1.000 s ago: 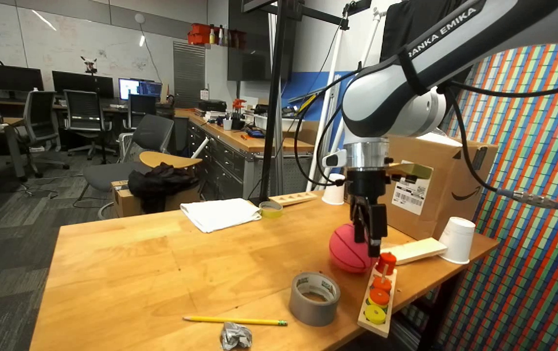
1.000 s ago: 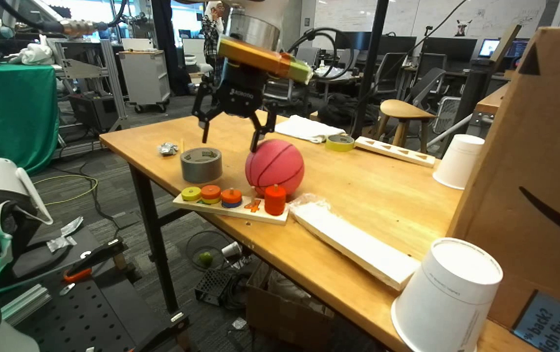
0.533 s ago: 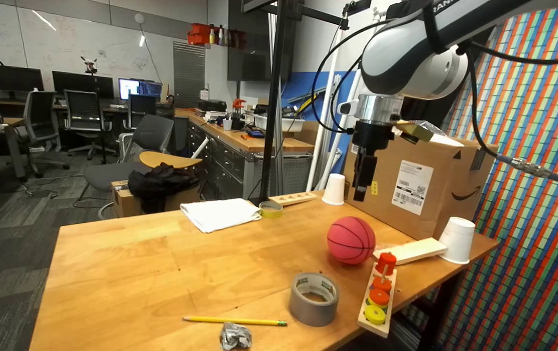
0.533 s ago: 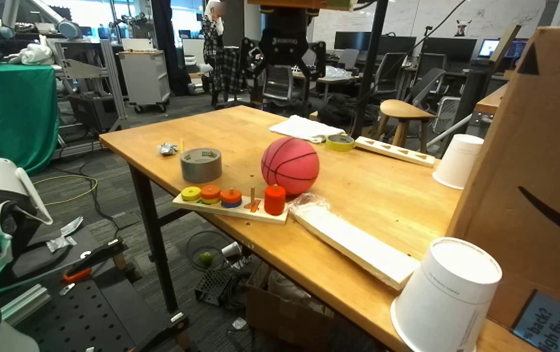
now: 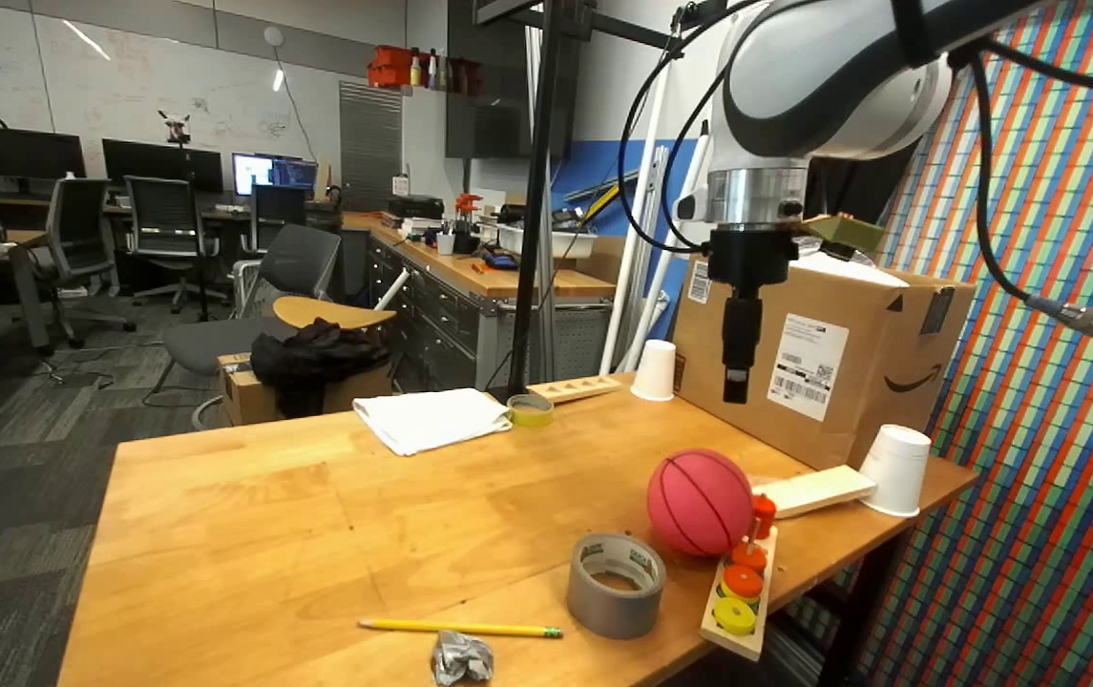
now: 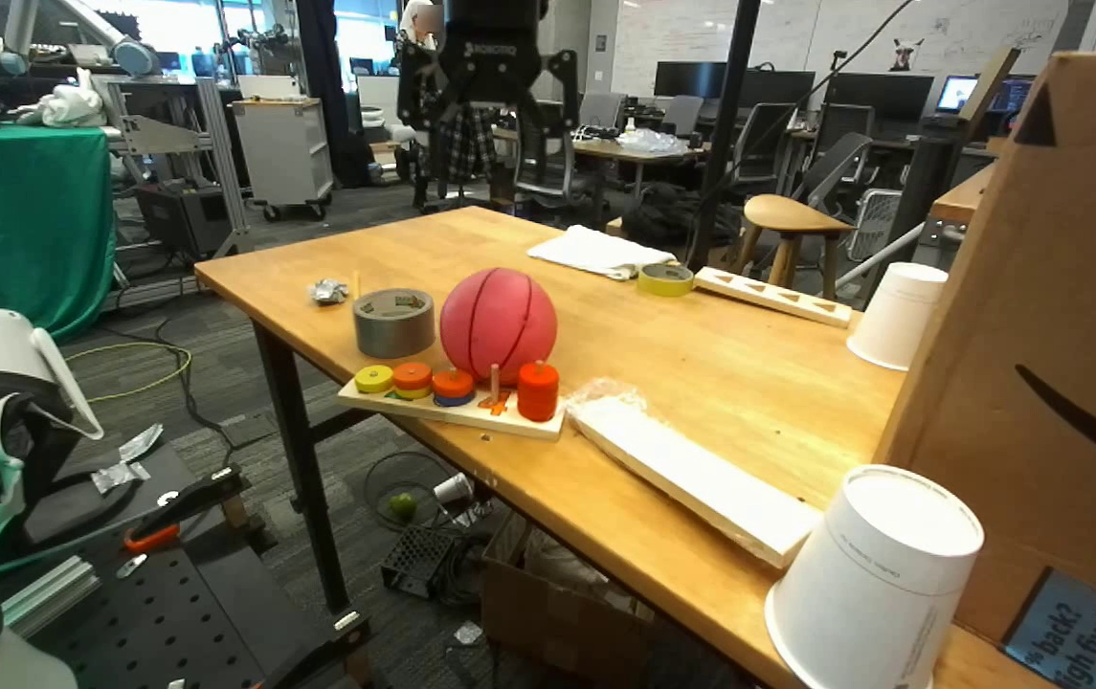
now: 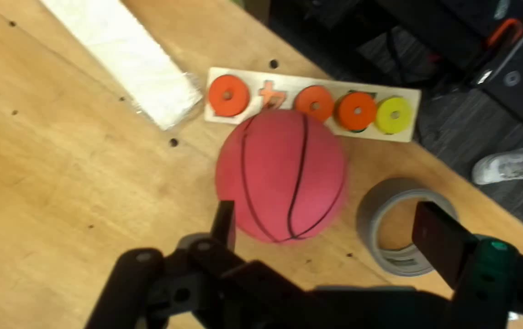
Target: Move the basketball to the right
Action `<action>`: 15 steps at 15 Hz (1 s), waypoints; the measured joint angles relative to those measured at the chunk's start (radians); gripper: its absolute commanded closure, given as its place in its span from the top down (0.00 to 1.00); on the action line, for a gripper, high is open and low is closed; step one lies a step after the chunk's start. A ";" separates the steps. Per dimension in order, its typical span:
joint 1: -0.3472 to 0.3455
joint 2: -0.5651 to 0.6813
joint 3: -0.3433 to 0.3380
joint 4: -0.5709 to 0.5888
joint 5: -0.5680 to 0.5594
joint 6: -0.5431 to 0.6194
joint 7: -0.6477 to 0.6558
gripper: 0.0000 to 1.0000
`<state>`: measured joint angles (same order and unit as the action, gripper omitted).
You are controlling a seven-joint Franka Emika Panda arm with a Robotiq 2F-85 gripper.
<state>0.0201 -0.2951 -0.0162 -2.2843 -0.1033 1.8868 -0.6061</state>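
Observation:
The basketball [image 5: 701, 503] is pinkish-red with dark seams and rests on the wooden table. In an exterior view it also shows behind the peg board [image 6: 498, 323]. In the wrist view the ball [image 7: 279, 176] overlaps the board's edge; I cannot tell if they touch. My gripper [image 5: 737, 386] hangs well above the table, apart from the ball and farther toward the cardboard box in that view. In the wrist view the gripper [image 7: 326, 208] is open and empty, with its fingers spread wide. One fingertip overlaps the ball's edge in the picture; the other overlaps the grey tape roll.
The grey tape roll [image 5: 615, 587] stands beside the ball. The peg board with coloured discs [image 5: 737, 596] lies at the table edge. A pale wooden plank [image 5: 818, 491], white cups [image 5: 894, 469] and a cardboard box [image 5: 823, 372] stand nearby. A pencil [image 5: 460, 628] and foil [image 5: 462, 658] lie in front.
My gripper has risen from beside the ball and is off it, still open. The ball rolled toward the plank, then back toward the tape roll and the peg board; its seams are turned.

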 measured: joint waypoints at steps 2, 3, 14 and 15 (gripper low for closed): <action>0.040 -0.048 0.006 -0.016 0.058 -0.099 0.000 1.00; 0.059 -0.070 0.009 -0.026 0.083 -0.134 0.000 1.00; 0.127 -0.125 0.010 -0.194 0.192 -0.062 0.000 1.00; 0.128 -0.122 0.010 -0.210 0.201 -0.048 0.004 1.00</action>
<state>0.1482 -0.4168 -0.0057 -2.4939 0.0980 1.8393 -0.6025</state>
